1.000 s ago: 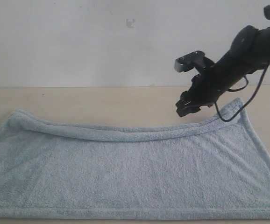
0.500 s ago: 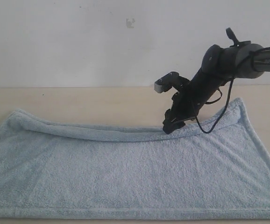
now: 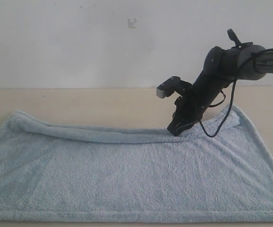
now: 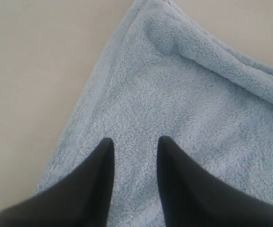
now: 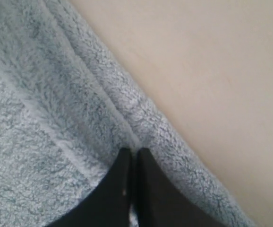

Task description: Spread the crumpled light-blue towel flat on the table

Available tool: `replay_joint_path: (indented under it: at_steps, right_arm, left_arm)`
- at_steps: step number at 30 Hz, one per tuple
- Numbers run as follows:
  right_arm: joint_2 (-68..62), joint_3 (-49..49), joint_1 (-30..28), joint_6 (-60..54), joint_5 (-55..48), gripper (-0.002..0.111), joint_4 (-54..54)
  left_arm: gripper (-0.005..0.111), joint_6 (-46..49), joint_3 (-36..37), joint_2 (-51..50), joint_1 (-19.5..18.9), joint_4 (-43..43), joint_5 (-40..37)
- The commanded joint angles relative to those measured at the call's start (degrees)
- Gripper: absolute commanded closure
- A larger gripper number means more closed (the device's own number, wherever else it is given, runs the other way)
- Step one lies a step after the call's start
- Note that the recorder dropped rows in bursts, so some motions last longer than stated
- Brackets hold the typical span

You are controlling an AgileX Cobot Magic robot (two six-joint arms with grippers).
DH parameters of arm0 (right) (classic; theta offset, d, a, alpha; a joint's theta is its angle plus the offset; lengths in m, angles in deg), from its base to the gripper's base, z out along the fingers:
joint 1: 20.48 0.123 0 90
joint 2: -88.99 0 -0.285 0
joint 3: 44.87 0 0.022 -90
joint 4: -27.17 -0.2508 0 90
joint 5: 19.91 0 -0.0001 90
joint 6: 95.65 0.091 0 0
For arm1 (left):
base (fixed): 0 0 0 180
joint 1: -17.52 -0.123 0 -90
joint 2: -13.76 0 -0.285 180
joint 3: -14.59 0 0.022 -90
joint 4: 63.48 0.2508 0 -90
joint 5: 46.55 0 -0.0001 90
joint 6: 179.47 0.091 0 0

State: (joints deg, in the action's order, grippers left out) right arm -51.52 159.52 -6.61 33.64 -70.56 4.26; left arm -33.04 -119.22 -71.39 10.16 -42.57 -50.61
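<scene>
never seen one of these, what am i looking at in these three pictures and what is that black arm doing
This is a robot with two arms, each ending in a two-fingered tool. The wide picture comes from a camera standing off the arms. The other two come from small cameras on the wrists, looking out past the fingers. A fluffy light-blue towel lies on a beige table, with its far edge folded over. The right tool is down on that fold, its fingers closed and seemingly pinching the cloth. The left tool shows only in its own wrist picture: its fingers are apart over the towel near one edge, holding nothing.
</scene>
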Motion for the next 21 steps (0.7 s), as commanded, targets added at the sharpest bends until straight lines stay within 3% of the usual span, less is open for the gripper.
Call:
replay_joint_path:
  at_steps: [1,8,11,13,14,16,21]
  right_arm:
    - [0.77,1.52,-0.02,1.54,3.7,0.108,0.27]
    - [0.21,8.38,-0.02,2.91,17.6,0.108,0.27]
    - [-2.96,12.77,-0.02,2.91,15.33,0.105,0.27]
    - [-5.64,15.2,-0.02,5.66,13.38,0.081,0.27]
    - [-6.19,15.67,-0.12,8.63,13.76,0.052,0.32]
    - [-6.19,15.6,-0.23,11.08,14.25,0.04,1.51]
    - [-3.53,15.6,-4.48,25.82,14.36,0.078,6.04]
  left_arm:
    - [0.076,-0.46,-0.31,0.01,0.12,-0.5,1.0]
    - [0.076,-0.46,-0.31,0.01,0.12,-0.5,1.23]
    - [0.076,-0.46,-0.31,0.01,0.12,-0.5,1.36]
    - [0.076,-0.46,-0.31,0.01,0.12,-0.5,1.36]
    - [0.076,-0.46,-0.31,0.01,0.12,-0.5,1.36]
    - [0.076,-0.46,-0.31,0.01,0.12,-0.5,1.36]
    - [0.076,-0.46,-0.31,0.01,0.12,-0.94,1.35]
